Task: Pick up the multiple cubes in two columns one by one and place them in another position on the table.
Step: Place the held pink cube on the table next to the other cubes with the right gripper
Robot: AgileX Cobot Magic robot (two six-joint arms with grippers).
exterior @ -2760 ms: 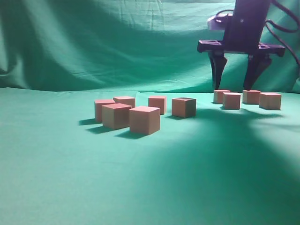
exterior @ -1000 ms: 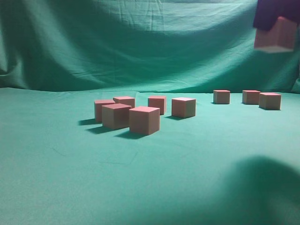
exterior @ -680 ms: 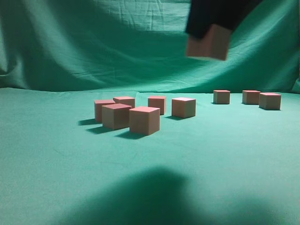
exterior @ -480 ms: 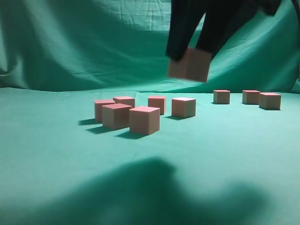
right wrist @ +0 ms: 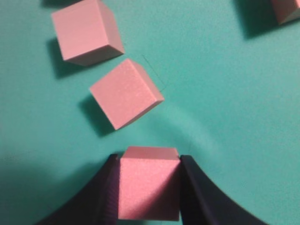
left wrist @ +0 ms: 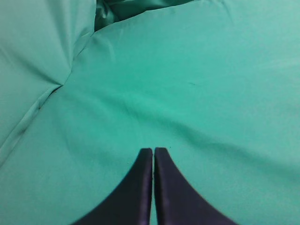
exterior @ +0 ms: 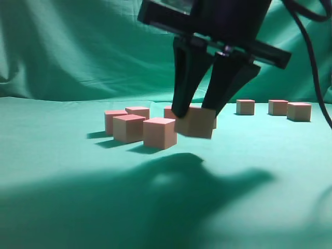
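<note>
My right gripper [exterior: 195,115] is shut on a pink cube [exterior: 196,123], which hangs slightly tilted just above the green table [exterior: 78,197], right of a cluster of cubes. The right wrist view shows the held cube [right wrist: 149,187] squeezed between both fingers [right wrist: 107,192], with two loose cubes [right wrist: 126,93] [right wrist: 86,30] ahead of it. The cluster's front cubes [exterior: 160,133] [exterior: 128,128] stand to the left. Three more cubes [exterior: 245,107] [exterior: 278,107] [exterior: 299,111] sit in a row at the far right. My left gripper [left wrist: 153,150] is shut and holds nothing, over bare cloth.
A wrinkled green cloth backdrop [exterior: 78,46] hangs behind the table. The arm casts a broad shadow [exterior: 171,192] over the front of the table. Another cube's corner [right wrist: 286,9] shows at the top right of the right wrist view.
My right gripper carried the cube from the table at the far right up, leftward and then down to just right of the cluster. The other cubes stayed put.
</note>
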